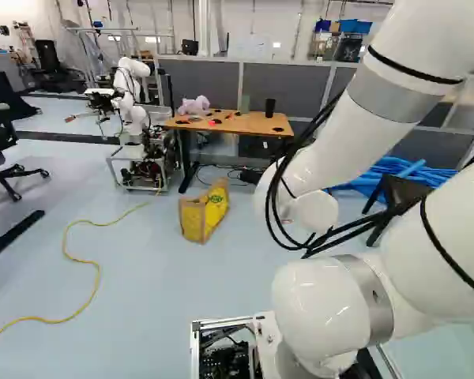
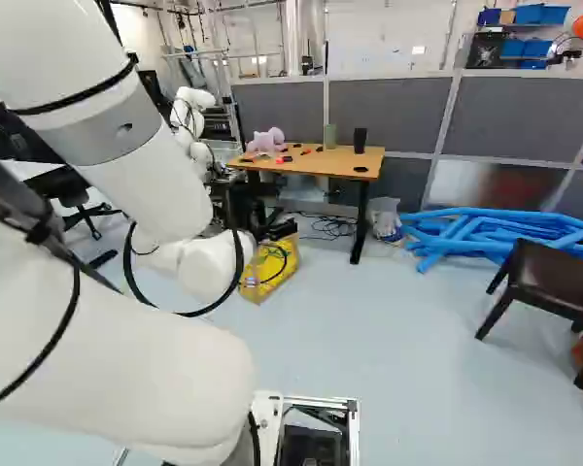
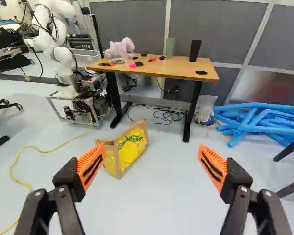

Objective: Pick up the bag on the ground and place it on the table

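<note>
Left base view: nearest, my own white arm (image 1: pixel 328 304), big-jointed, with black cables looped along it. Beyond it, on the floor, the yellow-and-brown bag (image 1: pixel 193 219), just short of the desk (image 1: pixel 241 122). Yellow cable (image 1: pixel 97 272) winding over the floor toward another robot (image 1: pixel 129 99) beside the desk.

Right base view: arm close by again. My gripper (image 2: pixel 272 230) shows dark past the wrist, partly hidden, in front of the bag as seen from here. Desk bears a pink plush toy (image 2: pixel 267 141) and a dark upright cylinder (image 2: pixel 360 141). Blue tubes (image 2: pixel 505 229) heaped by the partition; dark brown seat (image 2: pixel 556 280) nearer.

Wrist view: gripper (image 3: pixel 152 164) spread wide, orange pads (image 3: pixel 90 166) well apart. Bag on the floor ahead, beyond the fingertips, off toward one finger, whose tip overlaps its edge from here. Desk stands behind the bag; clear plastic sack (image 3: pixel 205 110) beside a desk leg.
</note>
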Tool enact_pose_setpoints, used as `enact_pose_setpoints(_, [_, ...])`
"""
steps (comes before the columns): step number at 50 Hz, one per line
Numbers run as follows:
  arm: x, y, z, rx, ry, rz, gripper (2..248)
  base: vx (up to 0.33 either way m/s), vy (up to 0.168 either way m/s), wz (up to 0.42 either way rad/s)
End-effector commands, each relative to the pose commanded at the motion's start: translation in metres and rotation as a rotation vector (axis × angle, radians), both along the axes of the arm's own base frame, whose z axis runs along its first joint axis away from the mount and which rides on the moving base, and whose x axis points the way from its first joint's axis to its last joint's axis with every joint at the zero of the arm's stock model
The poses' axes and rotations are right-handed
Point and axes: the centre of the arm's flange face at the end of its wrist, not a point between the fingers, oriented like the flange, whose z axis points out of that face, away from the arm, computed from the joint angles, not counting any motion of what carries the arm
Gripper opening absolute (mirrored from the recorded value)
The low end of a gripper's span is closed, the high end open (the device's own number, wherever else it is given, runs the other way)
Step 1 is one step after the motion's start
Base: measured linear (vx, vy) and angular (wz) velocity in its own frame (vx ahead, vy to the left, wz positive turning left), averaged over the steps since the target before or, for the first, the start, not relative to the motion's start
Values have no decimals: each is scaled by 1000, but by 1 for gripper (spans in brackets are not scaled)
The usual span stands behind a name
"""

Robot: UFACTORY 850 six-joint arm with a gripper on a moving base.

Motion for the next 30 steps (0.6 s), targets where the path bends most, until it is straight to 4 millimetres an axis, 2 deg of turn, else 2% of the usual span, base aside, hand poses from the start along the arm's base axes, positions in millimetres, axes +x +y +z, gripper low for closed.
enact_pose_setpoints(12, [0, 0, 0, 0, 0, 0, 247, 8, -2, 0])
enact_pose_setpoints(30, [0, 0, 0, 0, 0, 0, 247, 119, 3, -8])
